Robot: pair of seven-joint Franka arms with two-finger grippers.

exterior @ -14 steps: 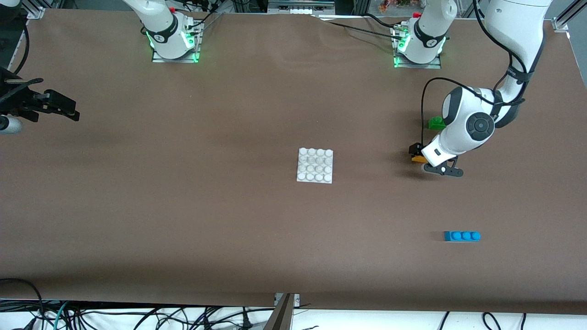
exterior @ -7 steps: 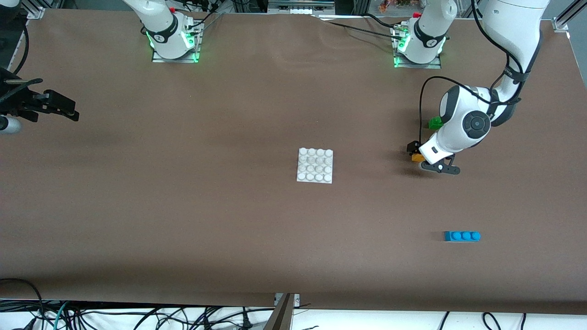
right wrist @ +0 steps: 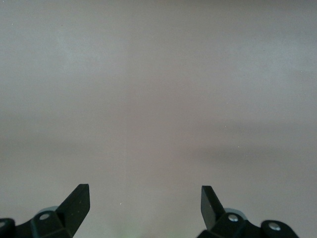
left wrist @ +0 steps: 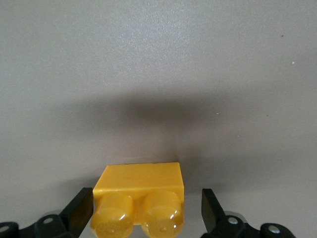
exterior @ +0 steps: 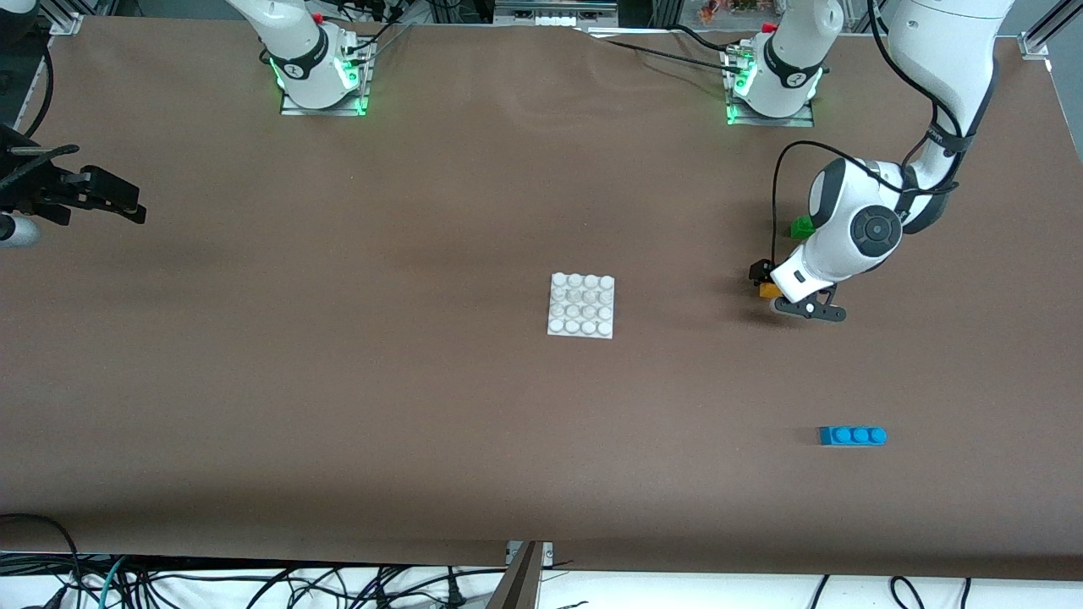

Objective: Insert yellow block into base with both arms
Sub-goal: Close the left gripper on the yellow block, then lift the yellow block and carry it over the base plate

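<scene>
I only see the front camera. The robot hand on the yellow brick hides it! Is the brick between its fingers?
Observer: Yes. In the left wrist view the yellow block sits on the table between the left gripper fingers, studs up.
Operator: Is it squeezing it?
Observer: Not on both sides. One finger is right at the block, while the other finger shows a gap of bare table.
Operator: What does the other hand's camera see?
Observer: The right gripper has its fingers spread wide, with only bare table between them. That arm waits at its end of the table.
</scene>
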